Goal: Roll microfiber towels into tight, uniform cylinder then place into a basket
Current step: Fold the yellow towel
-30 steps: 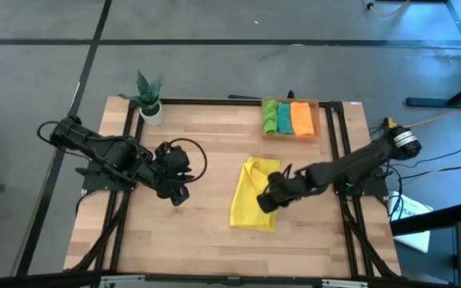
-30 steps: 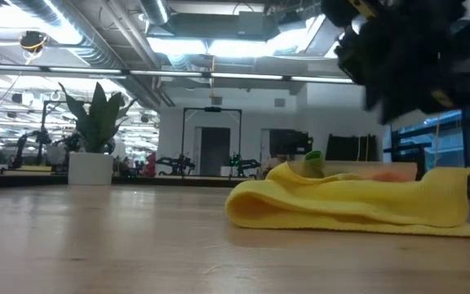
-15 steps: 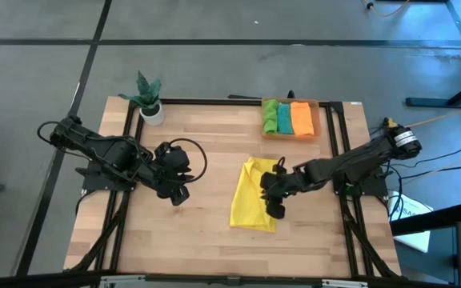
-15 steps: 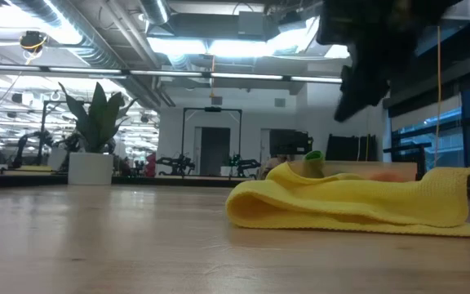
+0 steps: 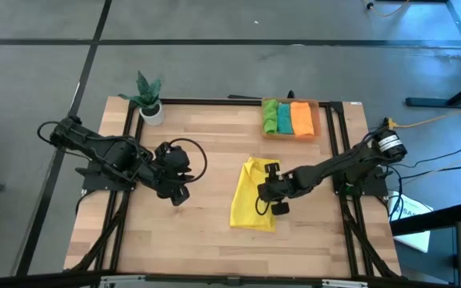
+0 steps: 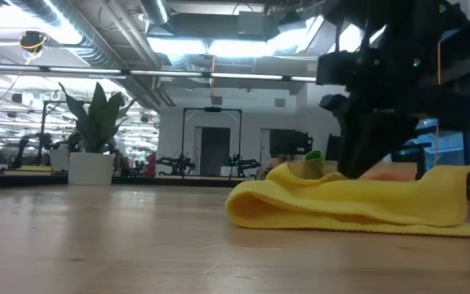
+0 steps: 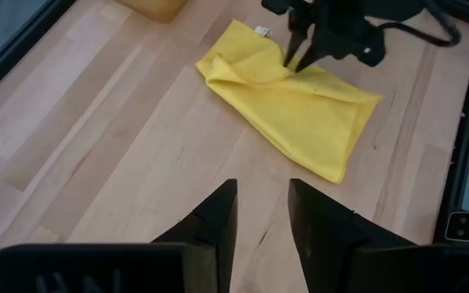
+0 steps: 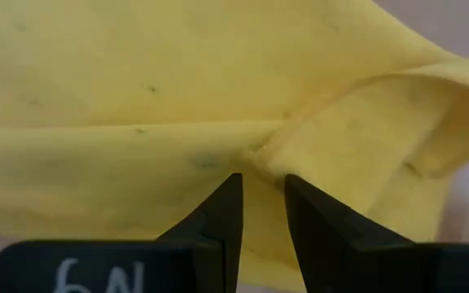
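A: Where is the yellow towel (image 5: pixel 254 197)?

B: It lies loosely folded on the wooden table (image 5: pixel 190 232), near the middle. One end is bunched up into a soft hump. It is not rolled.

A: What is the right gripper (image 5: pixel 267 192) doing?

B: It is right over the yellow towel, pointing down at it. From its own camera, the two dark fingers (image 8: pixel 220 213) sit close together with a small gap, and their tips are at a fold in the cloth. I can't tell if they are pinching the cloth or just touching it.

A: And the left gripper (image 5: pixel 177 194)?

B: It waits over bare wood on the left side of the table, well apart from the towel. Its fingers (image 7: pixel 218 216) have a gap between them and nothing is in there.

A: Where are the other towels?

B: The green towel (image 5: pixel 270 117), the teal towel (image 5: pixel 284 118) and the orange towel (image 5: pixel 302 118) lie side by side in the basket (image 5: pixel 319 120) at the far edge of the table.

A: Anything else there?

B: A small potted plant (image 5: pixel 148 97) stands at the far left corner.
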Available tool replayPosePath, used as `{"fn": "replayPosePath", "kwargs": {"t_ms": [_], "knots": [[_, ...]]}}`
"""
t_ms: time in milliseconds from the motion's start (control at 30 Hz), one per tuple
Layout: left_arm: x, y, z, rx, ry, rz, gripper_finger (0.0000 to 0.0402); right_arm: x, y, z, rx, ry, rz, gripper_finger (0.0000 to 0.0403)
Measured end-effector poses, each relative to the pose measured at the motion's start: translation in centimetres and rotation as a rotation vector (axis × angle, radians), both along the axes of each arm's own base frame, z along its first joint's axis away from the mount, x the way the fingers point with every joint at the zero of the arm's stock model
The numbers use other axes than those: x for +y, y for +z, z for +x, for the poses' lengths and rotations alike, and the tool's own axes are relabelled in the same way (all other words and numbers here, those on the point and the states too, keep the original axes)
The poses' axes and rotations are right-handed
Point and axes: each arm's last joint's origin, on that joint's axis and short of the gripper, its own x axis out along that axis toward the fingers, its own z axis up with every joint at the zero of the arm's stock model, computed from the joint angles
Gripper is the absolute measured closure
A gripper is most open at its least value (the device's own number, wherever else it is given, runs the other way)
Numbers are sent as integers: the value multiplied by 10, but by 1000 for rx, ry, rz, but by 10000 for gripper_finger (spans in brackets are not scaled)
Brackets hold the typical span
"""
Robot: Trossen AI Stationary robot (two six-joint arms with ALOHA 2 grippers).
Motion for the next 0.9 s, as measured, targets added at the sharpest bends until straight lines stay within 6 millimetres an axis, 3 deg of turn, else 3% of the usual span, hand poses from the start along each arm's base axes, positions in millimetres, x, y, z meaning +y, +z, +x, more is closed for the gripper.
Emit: {"fn": "replayPosePath", "kwargs": {"t_ms": [533,733,900], "knots": [[0,0,0,-1,2,-2,302,-7,-7,3,-61,-153,-237,307],[0,0,0,-1,3,-1,301,-16,-7,5,-135,-393,-155,307],[0,0,0,-1,2,-1,302,-16,-9,5,-67,-329,-40,307]]}}
